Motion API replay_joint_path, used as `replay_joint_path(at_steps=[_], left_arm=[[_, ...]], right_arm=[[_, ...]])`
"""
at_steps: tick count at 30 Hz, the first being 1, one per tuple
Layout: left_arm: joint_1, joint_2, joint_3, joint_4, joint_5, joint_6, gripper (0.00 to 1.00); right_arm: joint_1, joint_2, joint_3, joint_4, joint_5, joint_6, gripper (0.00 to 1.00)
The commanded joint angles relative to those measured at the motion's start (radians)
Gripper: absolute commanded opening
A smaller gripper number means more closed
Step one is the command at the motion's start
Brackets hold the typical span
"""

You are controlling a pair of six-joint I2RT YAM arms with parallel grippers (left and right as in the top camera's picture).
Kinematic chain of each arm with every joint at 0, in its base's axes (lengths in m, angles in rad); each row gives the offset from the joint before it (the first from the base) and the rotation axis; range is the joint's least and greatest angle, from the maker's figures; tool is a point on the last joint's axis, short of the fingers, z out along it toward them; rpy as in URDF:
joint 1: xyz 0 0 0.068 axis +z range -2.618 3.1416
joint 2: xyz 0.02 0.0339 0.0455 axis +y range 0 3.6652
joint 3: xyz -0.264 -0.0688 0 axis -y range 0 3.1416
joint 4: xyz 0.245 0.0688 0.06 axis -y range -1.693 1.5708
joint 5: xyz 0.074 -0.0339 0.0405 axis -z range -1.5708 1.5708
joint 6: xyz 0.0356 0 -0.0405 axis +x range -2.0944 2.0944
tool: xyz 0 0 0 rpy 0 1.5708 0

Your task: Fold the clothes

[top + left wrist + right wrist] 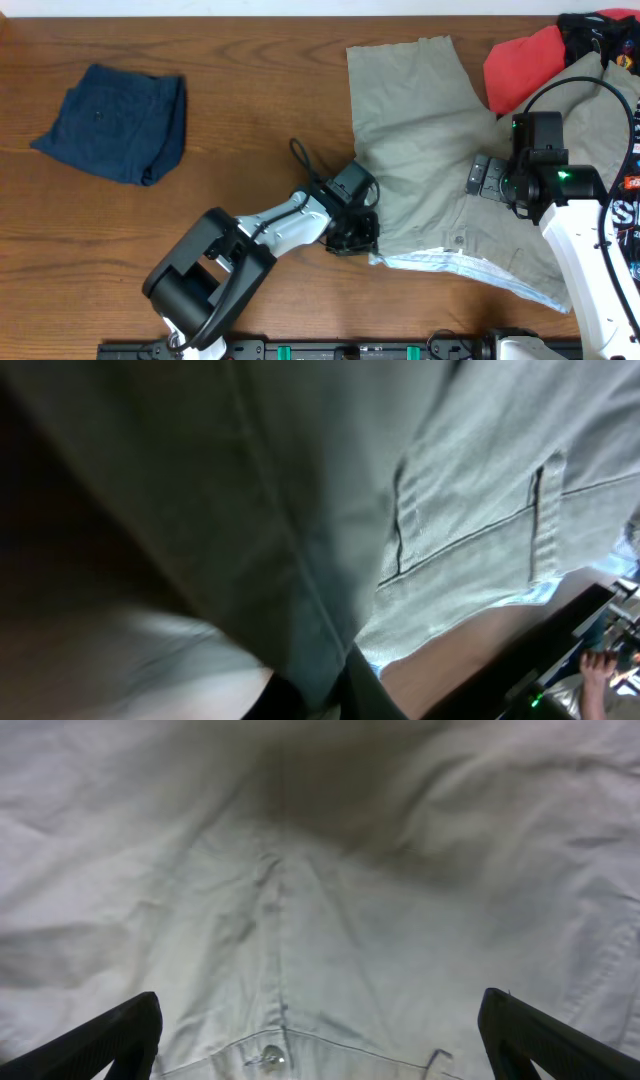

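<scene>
Khaki shorts [420, 150] lie spread on the table's right half, waistband toward the front. My left gripper [356, 232] is at the shorts' left waist corner, shut on the khaki fabric [330, 610], which fills the left wrist view. My right gripper [492, 178] hovers open over the waistband middle; its fingers [320, 1040] straddle the fly seam and button [270, 1058]. A folded dark blue garment [115, 122] lies at the far left.
A red garment [525, 65] and black printed clothes [600, 35] are piled at the back right. More printed clothing [625, 215] lies at the right edge. A black rail [300, 350] runs along the front edge.
</scene>
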Motion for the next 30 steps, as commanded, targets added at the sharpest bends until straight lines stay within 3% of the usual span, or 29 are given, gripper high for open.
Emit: replay_joint_path(at_steps=[1,6,10,11,13,14,15,19,24,30], left_arm=[[0.096,-0.043,-0.007,-0.145,-0.092,0.099,0.06],[0.386,-0.196,0.108,-0.448,-0.379,0.299,0.06],[0.652,-0.264,0.321,-0.525,-0.452,0.38,0.06],[0.703,-0.268,0.364,-0.529,-0.446,0.38,0.15],[0.796,-0.267,0.435,-0.546,-0.406,0.38,0.77],[0.818,-0.267,0.441,-0.55,-0.381,0.38,0.92],[0.843,-0.269,0.443,-0.566,-0.344,0.38,0.98],[0.869,-0.261,0.433,-0.739,-0.287,0.38,0.98],[0.794,-0.26,0.376,-0.977,-0.287,0.379,0.98],[0.646,-0.268,0.215,-1.008,-0.246,0.302,0.98]], right_arm=[[-0.006,-0.007,0.016,-0.01,0.057,-0.012,0.99],[-0.011,-0.007,0.016,-0.016,0.054,-0.012,0.99],[-0.011,-0.007,0.016,-0.011,0.004,-0.012,0.99],[-0.01,-0.007,0.016,-0.01,-0.009,-0.012,0.99],[-0.01,-0.007,0.016,-0.009,-0.039,-0.012,0.99],[-0.01,-0.007,0.016,-0.009,-0.048,-0.012,0.99],[-0.01,-0.007,0.016,-0.01,-0.054,-0.012,0.99],[-0.01,-0.007,0.016,-0.025,-0.071,-0.012,0.99],[-0.01,-0.007,0.016,-0.072,-0.071,-0.011,0.99],[-0.011,-0.007,0.016,-0.089,-0.07,0.004,0.99]])
